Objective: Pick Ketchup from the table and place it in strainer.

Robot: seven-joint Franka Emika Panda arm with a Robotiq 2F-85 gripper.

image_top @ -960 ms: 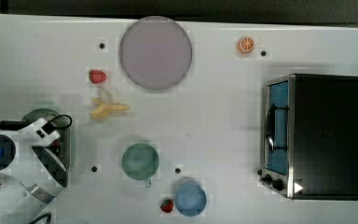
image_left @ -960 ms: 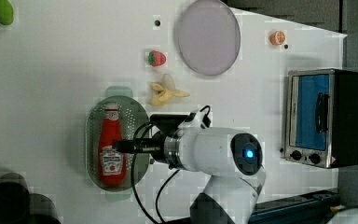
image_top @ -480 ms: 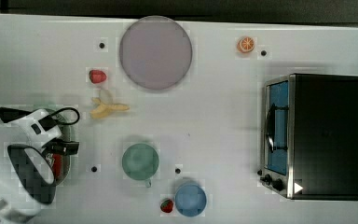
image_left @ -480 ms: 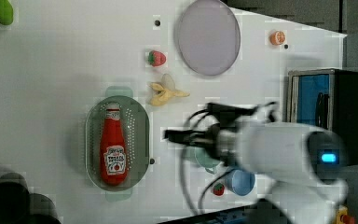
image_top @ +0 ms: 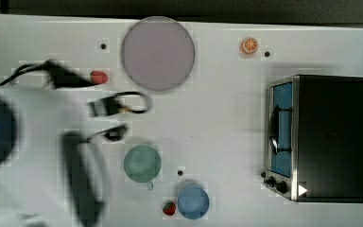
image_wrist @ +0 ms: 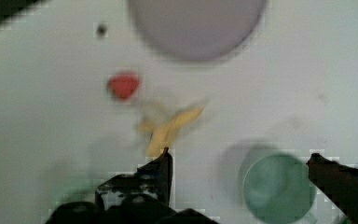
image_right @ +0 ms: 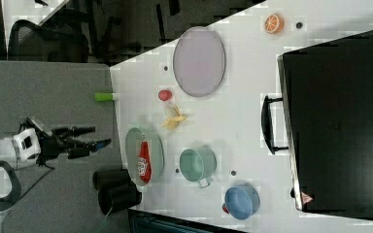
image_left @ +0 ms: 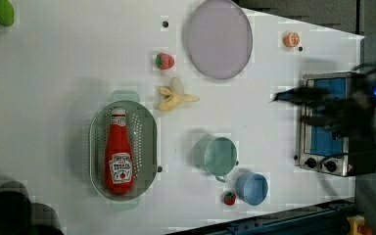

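Note:
The Ketchup [image_left: 119, 159], a red bottle with a white cap, lies lengthwise inside the pale green strainer [image_left: 147, 128] on the white table [image_left: 54, 73]. It shows again [image_right: 143, 162] in the strainer [image_right: 156, 145] in the right view. My gripper [image_wrist: 240, 170] is open with nothing between its fingers, high above the banana [image_wrist: 168, 130] and green cup [image_wrist: 277, 189]. The left view has the gripper [image_left: 293, 107] blurred at the left view's right, far from the strainer. In the top view my arm [image_top: 38, 142] hides the strainer.
A toaster oven [image_top: 326, 137] stands at the top view's right. A grey-lilac plate [image_top: 158, 53], a green cup [image_top: 142, 163], a blue cup [image_top: 193, 201], strawberries [image_top: 99, 77] [image_top: 169, 207], an orange half [image_top: 249, 45] and a banana [image_left: 174, 98] lie about the table.
My open gripper has left the strainer and swung up and away, sweeping toward the left view's right. The Ketchup has stayed lying in the strainer.

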